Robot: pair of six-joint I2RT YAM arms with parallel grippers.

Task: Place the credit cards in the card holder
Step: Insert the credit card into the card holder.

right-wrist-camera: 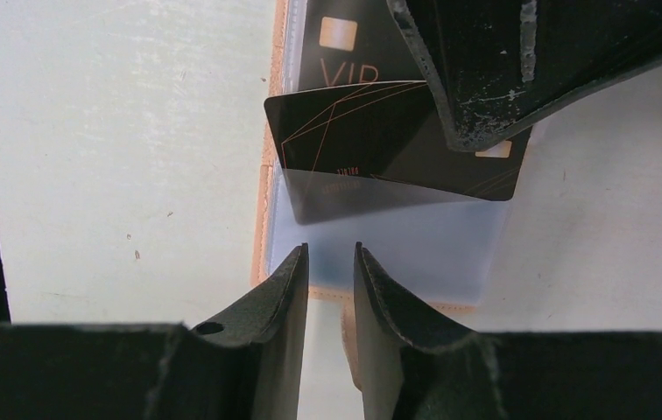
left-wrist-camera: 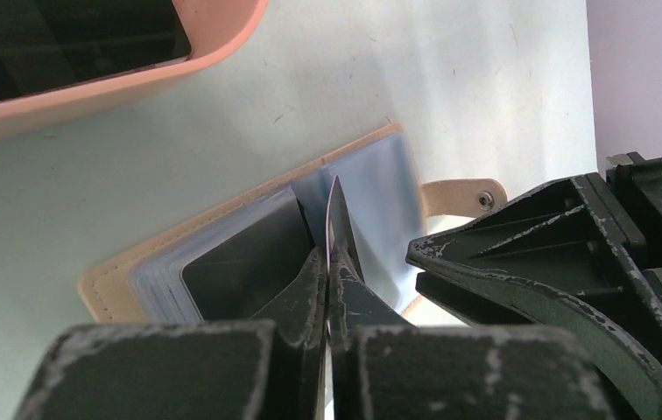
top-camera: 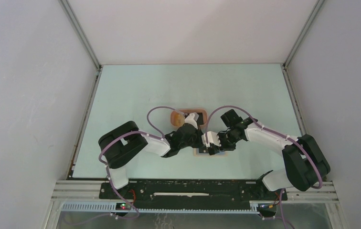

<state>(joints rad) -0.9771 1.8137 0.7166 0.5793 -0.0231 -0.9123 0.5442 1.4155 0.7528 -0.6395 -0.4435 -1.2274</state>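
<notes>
Likely stiff, slick black credit card pinched by one edge in left gripper, partway into clear sleeve of open tan card holder. Right gripper narrowly parted, empty, at holder's edge.

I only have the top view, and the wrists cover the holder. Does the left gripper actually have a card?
Observer: Yes. The left gripper is shut on a black card, which its own wrist view shows edge-on.
Operator: Is that card in a slot yet?
Observer: Partly. The right wrist view shows its lower edge inside a clear sleeve of the open card holder, with most of the card not yet in.
</notes>
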